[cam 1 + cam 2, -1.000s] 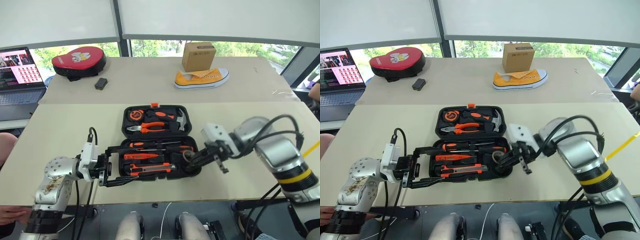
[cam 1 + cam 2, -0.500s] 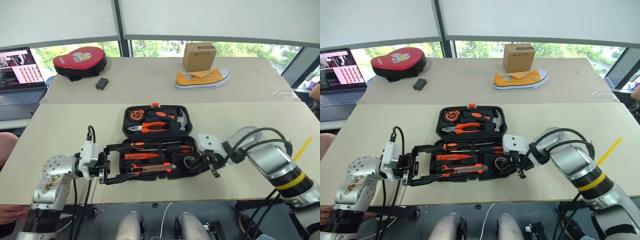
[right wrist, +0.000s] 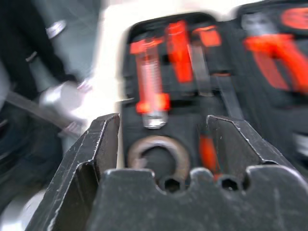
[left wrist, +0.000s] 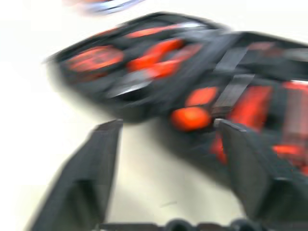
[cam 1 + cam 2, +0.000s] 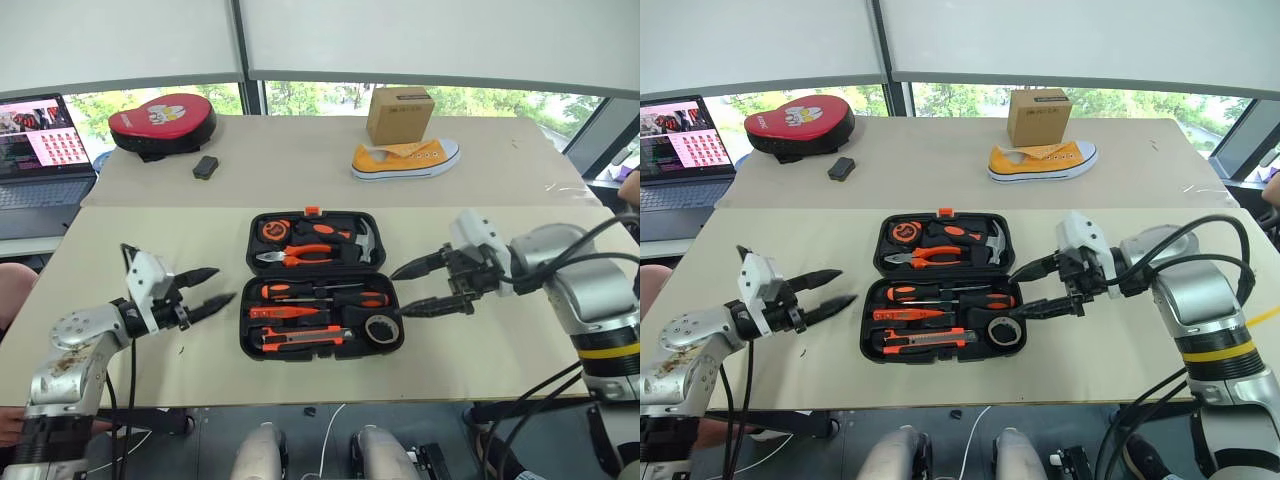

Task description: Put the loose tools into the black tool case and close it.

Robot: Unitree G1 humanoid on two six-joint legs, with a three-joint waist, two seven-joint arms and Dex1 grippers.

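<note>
In the centre of the frame the black tool case (image 5: 320, 285) lies open on the worktop (image 5: 150, 250), lid half toward the top of the picture. Its lower half now carries the two black-and-orange screwdrivers (image 5: 325, 293), the utility knife (image 5: 305, 337) and, at its lower right corner, the small grey tape roll (image 5: 381, 327).

A second ago our right claw (image 5: 420, 287) was closed over that corner at the roll; now it hangs to the right of the case with its two fingers spread and nothing between them, while the roll sits in its slot. Our left claw (image 5: 205, 290), which reached over the case's left edge, has drawn back to the lower left, its fingers also apart and empty.

We judge the loading done, since no loose tool lies on the worktop around the case. What remains is folding the lid over and pressing the orange latch (image 5: 310, 210) shut.
</note>
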